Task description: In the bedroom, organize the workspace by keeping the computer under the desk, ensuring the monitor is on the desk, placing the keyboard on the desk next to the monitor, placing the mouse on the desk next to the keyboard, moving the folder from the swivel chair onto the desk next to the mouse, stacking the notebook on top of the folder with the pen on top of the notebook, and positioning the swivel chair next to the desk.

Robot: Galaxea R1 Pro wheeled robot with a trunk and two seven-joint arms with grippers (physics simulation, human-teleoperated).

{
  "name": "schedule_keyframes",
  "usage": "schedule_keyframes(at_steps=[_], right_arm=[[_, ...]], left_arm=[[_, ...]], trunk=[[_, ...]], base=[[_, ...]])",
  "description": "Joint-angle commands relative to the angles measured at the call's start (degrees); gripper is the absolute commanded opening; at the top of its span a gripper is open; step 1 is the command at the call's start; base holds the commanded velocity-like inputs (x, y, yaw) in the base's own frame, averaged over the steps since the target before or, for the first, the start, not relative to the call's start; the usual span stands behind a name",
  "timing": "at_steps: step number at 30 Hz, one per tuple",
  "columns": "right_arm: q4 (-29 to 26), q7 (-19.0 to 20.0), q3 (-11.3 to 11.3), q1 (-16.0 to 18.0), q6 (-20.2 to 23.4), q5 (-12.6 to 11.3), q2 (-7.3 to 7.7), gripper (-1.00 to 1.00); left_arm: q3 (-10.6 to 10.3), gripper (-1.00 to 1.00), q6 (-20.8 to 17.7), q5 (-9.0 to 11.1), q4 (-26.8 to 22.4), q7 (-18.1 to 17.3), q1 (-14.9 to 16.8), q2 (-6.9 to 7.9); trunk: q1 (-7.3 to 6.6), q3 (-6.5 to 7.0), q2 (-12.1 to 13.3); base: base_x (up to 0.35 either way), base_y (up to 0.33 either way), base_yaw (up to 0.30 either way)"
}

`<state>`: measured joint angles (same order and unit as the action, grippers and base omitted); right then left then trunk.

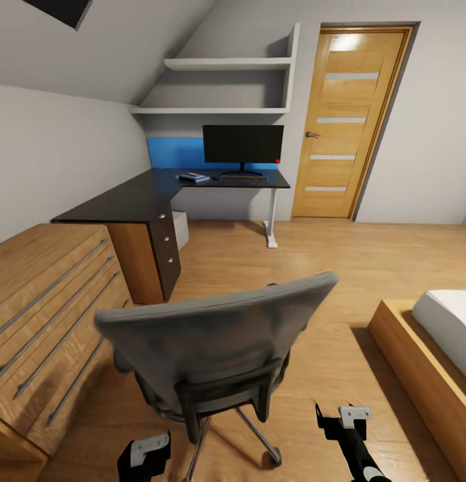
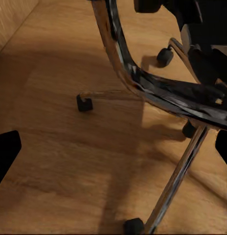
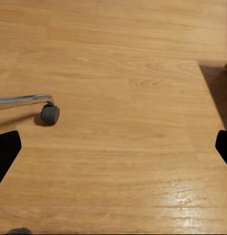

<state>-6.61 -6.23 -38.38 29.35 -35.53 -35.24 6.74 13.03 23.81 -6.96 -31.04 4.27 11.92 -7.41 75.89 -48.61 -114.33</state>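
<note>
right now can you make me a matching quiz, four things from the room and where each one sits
Things:
1. monitor
2. swivel chair
3. computer
4. bed

Places:
A. on the floor under the desk
B. at the right edge of the head view
C. on the desk's far end, near the door
D. on open floor just ahead of both grippers

Pairs: 1-C, 2-D, 3-A, 4-B

Both arms hang low at the bottom of the head view. The left end effector [image 1: 144,450] and the right end effector [image 1: 343,420] are well apart. Each one points down, its two black fingers spread wide with nothing between them.
</note>
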Motion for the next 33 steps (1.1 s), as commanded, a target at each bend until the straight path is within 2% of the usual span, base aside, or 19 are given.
schedule_keyframes(at_steps=[1, 7, 23, 29, 33], right_arm=[[-0.1, -0.5, -0.5, 0.0, 0.0, 0.0, 0.03, 1.0], [0.0, -0.5, -0.5, 0.0, 0.0, 0.0, 0.01, 1.0], [0.0, -0.5, -0.8, -0.1, -0.6, 0.0, -0.27, 1.0], [0.1, -0.7, -0.8, -0.1, -1.4, -0.4, -0.39, 1.0], [0.3, -0.7, -0.8, -0.1, -1.5, -0.5, -0.45, 1.0]], left_arm=[[0.3, 1.0, 0.2, -0.6, 0.0, 0.2, 0.0, -0.06], [0.3, 1.0, 0.2, -0.6, 0.0, 0.3, 0.0, -0.06], [0.4, 1.0, 0.2, -0.4, 0.0, 0.4, 0.0, 0.48], [0.6, 1.0, 0.1, -0.3, -0.6, 0.6, 0.0, 0.55], [0.6, 1.0, 0.0, -0.3, -0.8, 0.6, 0.0, 0.52]], trunk=[[-0.03, -0.05, 0.0], [-0.03, -0.05, 0.0], [-0.03, -0.05, 0.0], [-0.03, -0.05, 0.0], [0.84, -0.77, -1.6]], base=[[-0.217, -0.115, 0.0], [-0.214, -0.047, 0.0], [-0.319, -0.003, 0.0], [-0.108, 0.0, 0.0], [-0.017, 0.0, 0.0]])
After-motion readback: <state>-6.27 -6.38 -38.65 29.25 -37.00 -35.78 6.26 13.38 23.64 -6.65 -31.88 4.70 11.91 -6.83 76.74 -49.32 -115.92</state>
